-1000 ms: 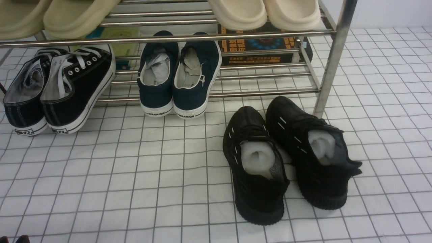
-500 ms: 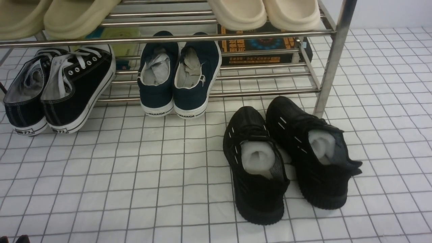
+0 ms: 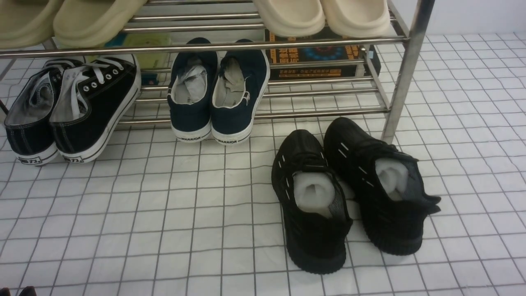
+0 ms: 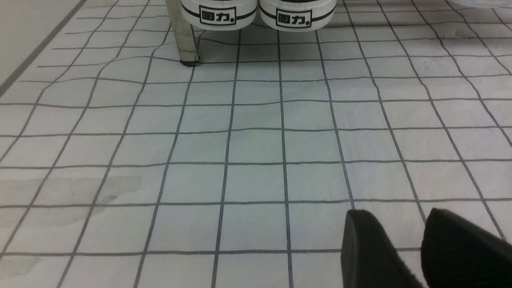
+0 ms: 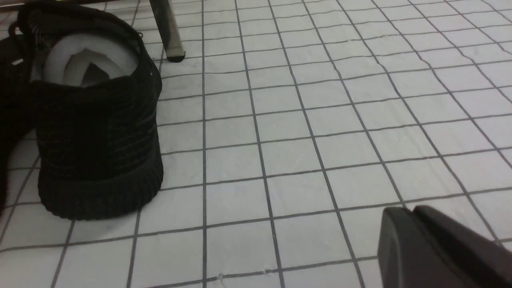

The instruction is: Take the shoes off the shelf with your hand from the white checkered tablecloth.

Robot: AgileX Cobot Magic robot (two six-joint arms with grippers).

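Black knit shoes [image 3: 353, 193] sit as a pair on the white checkered tablecloth [image 3: 164, 213], fully off the shelf [image 3: 404, 78], toes near its lowest front bar, white paper stuffing showing in both openings. Right shoe lies close to the shelf's right post.

Left gripper [image 4: 404, 244]: low over bare cloth, fingers slightly apart, nothing between them. Right gripper [image 5: 416, 236]: also low over cloth, well clear of the nearest black heel; fingers look pressed together, holding nothing.

Judgement: removal looks complete or nearly so.

Risks from here:
- Any fresh reach toward the pair could nudge the right shoe against the post, since the gap there is small
- Knit upper is soft; a pinch on the collar may fold and slip
- Creased cloth could drag under a low fingertip
- Navy pair [image 3: 218, 94] and black canvas lace-ups [image 3: 70, 111] stand on the bottom tier; a wrong pick is possible
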